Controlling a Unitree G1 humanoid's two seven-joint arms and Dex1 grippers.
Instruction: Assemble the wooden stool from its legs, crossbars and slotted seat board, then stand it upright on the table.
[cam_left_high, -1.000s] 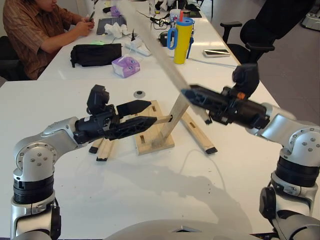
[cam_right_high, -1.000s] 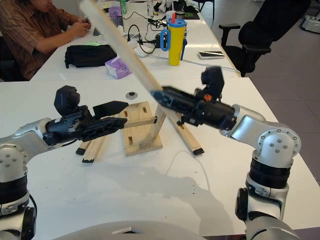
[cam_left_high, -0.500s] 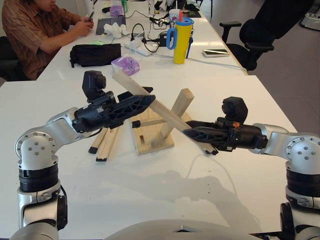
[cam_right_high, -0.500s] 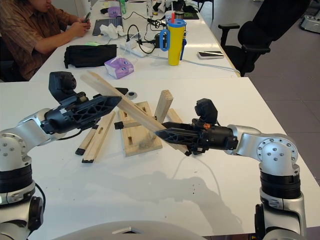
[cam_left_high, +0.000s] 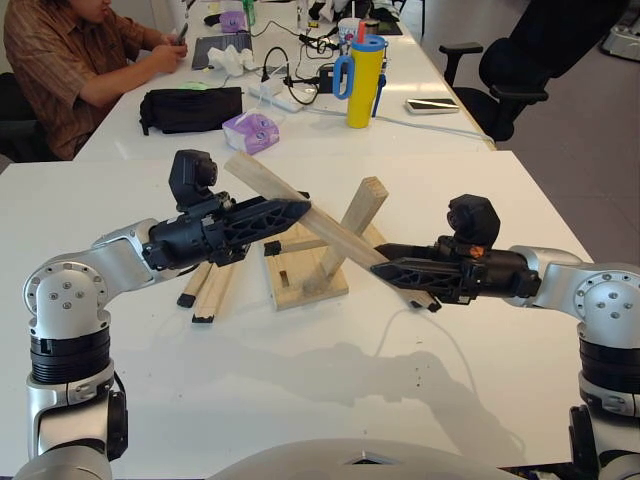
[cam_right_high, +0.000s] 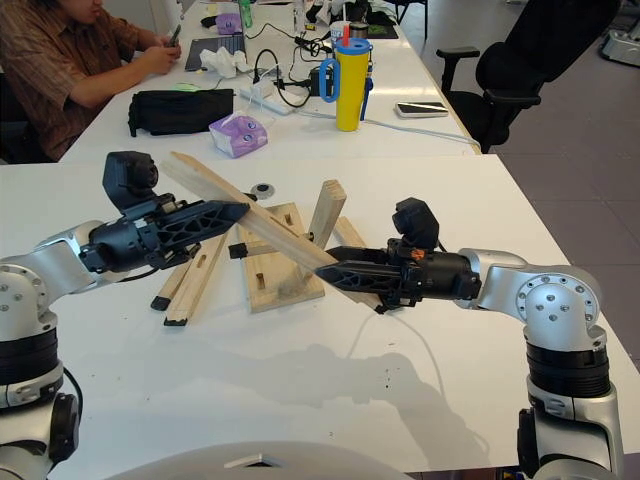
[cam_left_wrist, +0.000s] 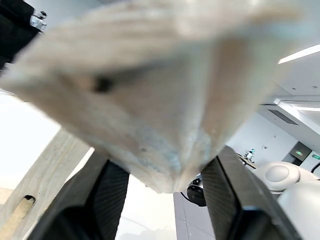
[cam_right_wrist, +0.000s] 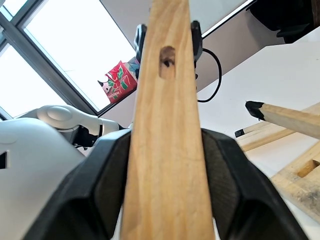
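A long wooden leg (cam_left_high: 330, 232) hangs slanted above the table, held by both arms. My left gripper (cam_left_high: 295, 210) is shut on its upper part, and the wood (cam_left_wrist: 150, 100) sits between the fingers (cam_left_wrist: 107, 197). My right gripper (cam_left_high: 383, 266) is shut on its lower part, with the leg (cam_right_wrist: 165, 150) running out between its fingers (cam_right_wrist: 100, 185). Below lies the slotted seat board (cam_left_high: 290, 285) flat on the table. Another leg (cam_left_high: 350, 225) stands tilted in it, and a black-tipped crossbar (cam_left_high: 305, 244) juts from that leg.
Two more wooden pieces (cam_left_high: 208, 292) lie on the table left of the board. Behind are a small round metal disc (cam_left_high: 279, 188), a purple tissue pack (cam_left_high: 250, 131), a black bag (cam_left_high: 190, 107), a yellow bottle (cam_left_high: 365, 80) and a phone (cam_left_high: 432, 105). A thin looped shadow falls near my right arm.
My right gripper swung the long leg down from pointing high to a low slant. My left gripper rose from beside the crossbar and shut on the leg's upper part.
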